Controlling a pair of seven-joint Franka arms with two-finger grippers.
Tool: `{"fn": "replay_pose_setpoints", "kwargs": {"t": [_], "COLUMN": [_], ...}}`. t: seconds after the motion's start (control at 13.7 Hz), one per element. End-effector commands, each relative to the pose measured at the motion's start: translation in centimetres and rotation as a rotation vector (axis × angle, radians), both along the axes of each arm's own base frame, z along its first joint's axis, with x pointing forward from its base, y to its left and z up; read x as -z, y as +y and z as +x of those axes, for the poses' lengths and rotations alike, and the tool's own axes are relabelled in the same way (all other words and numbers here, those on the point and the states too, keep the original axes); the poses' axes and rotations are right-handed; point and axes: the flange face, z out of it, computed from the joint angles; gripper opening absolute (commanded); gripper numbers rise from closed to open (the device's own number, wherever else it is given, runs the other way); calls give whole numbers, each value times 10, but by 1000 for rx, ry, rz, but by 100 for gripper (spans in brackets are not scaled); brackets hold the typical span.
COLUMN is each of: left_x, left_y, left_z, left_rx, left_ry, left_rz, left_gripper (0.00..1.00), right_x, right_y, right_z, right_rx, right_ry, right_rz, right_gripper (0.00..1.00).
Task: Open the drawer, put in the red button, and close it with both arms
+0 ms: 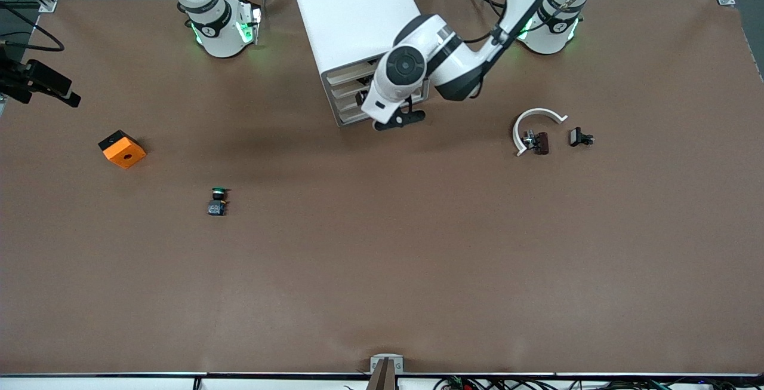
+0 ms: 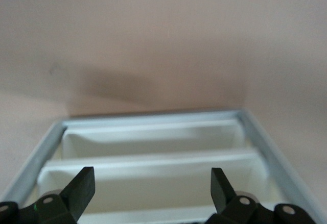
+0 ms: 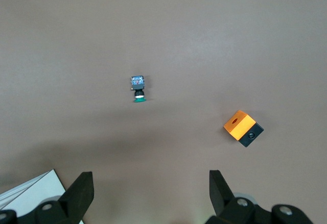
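Observation:
The white cabinet [image 1: 352, 14] stands at the robots' edge of the table, its four cream drawer fronts facing the front camera. The second drawer from the top [image 1: 348, 90] looks pushed in. My left gripper [image 1: 362, 99] is right at the drawer fronts, mostly hidden under its wrist. In the left wrist view the left gripper [image 2: 152, 175] is open and empty, its fingers spread over stacked drawer fronts [image 2: 148, 155]; I cannot tell which drawer. My right gripper [image 3: 151, 179] is open and empty, high over the table, at the left edge of the front view. No red-capped button shows.
A green-capped button [image 1: 218, 200] and an orange cube [image 1: 122, 149] lie toward the right arm's end; both show in the right wrist view, button [image 3: 138, 88] and cube [image 3: 242, 128]. A white arc [image 1: 534, 122], a dark brown part [image 1: 540, 143] and a small black part [image 1: 580, 137] lie toward the left arm's end.

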Motion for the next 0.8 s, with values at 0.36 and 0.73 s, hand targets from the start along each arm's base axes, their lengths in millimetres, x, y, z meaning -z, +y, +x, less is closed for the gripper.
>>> {"fn": "replay_pose_setpoints", "kwargs": {"t": [0.36, 0.73], "left_x": [-83, -130], "left_y": [126, 220], "left_z": [167, 233], "left_rx": [-236, -287], "left_ry": [-208, -375], "left_rz": [-36, 46], "left_gripper": [100, 100], "right_x": [-2, -2], "right_y": [10, 4], "right_z": [-11, -14], "right_rx": [-17, -38], "right_ry": [-9, 11], "right_rz": [-1, -40], "right_gripper": [100, 100]}}
